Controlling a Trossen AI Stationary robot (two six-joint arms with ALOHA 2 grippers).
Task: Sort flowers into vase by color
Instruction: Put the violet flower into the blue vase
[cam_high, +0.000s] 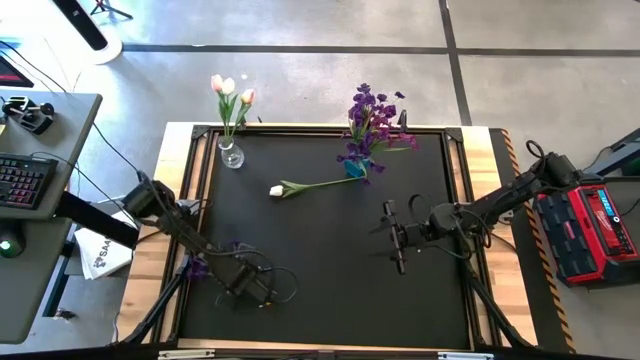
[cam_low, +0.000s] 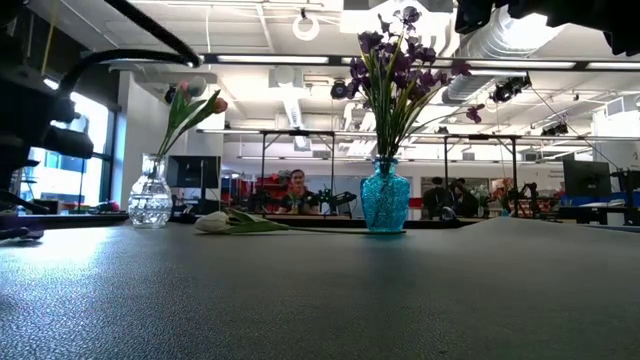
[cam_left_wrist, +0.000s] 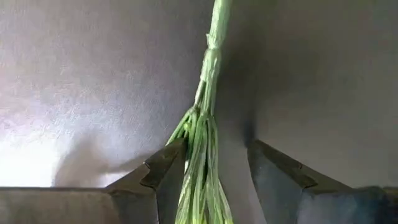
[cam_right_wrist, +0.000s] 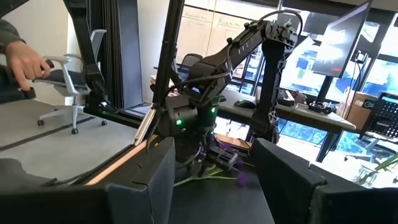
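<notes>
A purple flower (cam_high: 196, 266) lies on the black mat near the table's left edge, its green stem (cam_left_wrist: 200, 155) running between the fingers of my open left gripper (cam_left_wrist: 216, 144), which is low over the near-left part of the mat (cam_high: 250, 285). A clear glass vase (cam_high: 231, 155) at the far left holds pink and white tulips. The blue vase (cam_high: 356, 168) at the far middle holds purple flowers. One white tulip (cam_high: 310, 186) lies flat between them. My right gripper (cam_high: 398, 240) hangs open and empty over the right part of the mat. My left gripper has a finger (cam_left_wrist: 165, 171) on each side of the purple flower's green stem (cam_left_wrist: 208, 68), pointing down at the mat with the fingers across the stem. The stem lies on the mat close beside one finger. I cannot tell whether that finger touches it.
A raised black frame (cam_high: 203, 200) borders the mat, with wooden table edge outside it. A red case (cam_high: 590, 225) sits off the right side and a desk with a keyboard (cam_high: 25, 180) off the left. A person's hand (cam_right_wrist: 25, 62) shows beyond the table.
</notes>
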